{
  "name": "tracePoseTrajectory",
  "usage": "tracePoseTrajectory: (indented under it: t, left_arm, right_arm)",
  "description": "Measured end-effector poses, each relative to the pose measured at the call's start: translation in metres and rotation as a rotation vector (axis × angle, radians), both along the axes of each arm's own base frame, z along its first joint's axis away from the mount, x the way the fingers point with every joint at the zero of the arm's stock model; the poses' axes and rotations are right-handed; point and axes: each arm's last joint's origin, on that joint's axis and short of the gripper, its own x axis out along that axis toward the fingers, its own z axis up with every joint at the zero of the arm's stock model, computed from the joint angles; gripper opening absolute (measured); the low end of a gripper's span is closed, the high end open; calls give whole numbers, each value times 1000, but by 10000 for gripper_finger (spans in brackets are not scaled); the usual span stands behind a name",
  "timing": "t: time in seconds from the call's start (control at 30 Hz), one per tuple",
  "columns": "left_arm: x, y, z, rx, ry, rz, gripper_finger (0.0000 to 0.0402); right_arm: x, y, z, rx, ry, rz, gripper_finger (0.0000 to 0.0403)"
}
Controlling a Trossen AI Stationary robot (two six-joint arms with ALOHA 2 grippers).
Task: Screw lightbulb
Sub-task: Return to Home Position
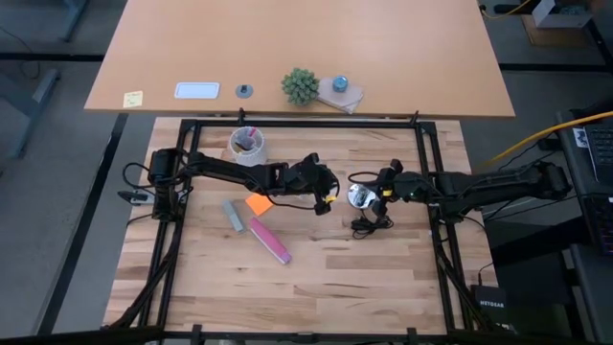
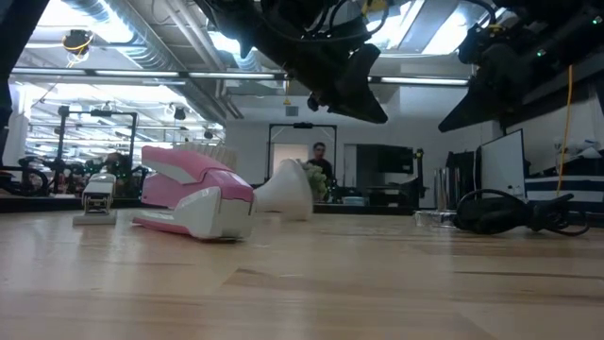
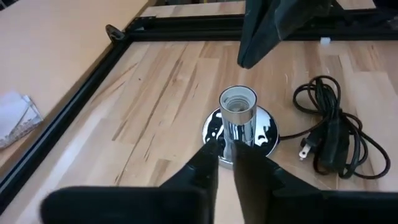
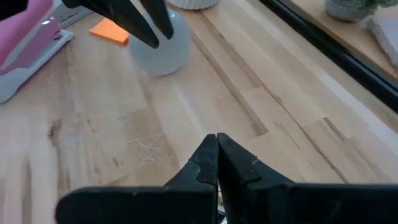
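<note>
The main risk lies with the lightbulb (image 4: 165,56): it lies loose on the wooden table (image 1: 316,287), just beside the orange sticky note (image 4: 109,31) and out of the lamp. Its round glass can probably roll at the lightest touch. The left arm reaches over it, gripper fingers parted only a little and holding nothing, so a dip or sideways sweep as that arm pulls away could knock the bulb toward the pink stapler (image 2: 193,194) or send it across the boards. The right gripper (image 4: 216,138), clenched on nothing, hovers close to the chrome lamp socket (image 3: 239,102). A careless retreat could clip the socket and tip its base, or catch the black cord (image 3: 329,137) coiled just beside it and drag the lamp along. The two grippers are also near each other over the middle of the table, so if both move at once they may collide. As for containers, the socket's mouth is empty, with bare thread showing inside. The white cup (image 1: 246,144) near the table's far edge holds what look like pens, though they are too small to be sure.
</note>
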Motion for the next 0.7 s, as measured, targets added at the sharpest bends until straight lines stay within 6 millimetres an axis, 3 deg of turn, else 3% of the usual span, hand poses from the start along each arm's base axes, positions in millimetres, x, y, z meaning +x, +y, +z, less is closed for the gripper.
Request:
tracePoseTrajectory:
  t: [0.27, 0.47, 0.57, 0.7]
  left_arm:
    - [0, 5, 1, -9, -16, 16, 111]
    - [0, 3, 3, -22, -36, 19, 118]
    - [-3, 2, 16, -33, -74, 23, 112]
    - [-14, 2, 46, -30, -148, 23, 103]
  right_arm:
    - [0, 0, 0, 8, 0, 11, 3]
    - [0, 0, 1, 8, -15, 11, 3]
    - [0, 0, 8, 9, -40, 12, 3]
    - [-2, 1, 30, -8, -107, 40, 3]
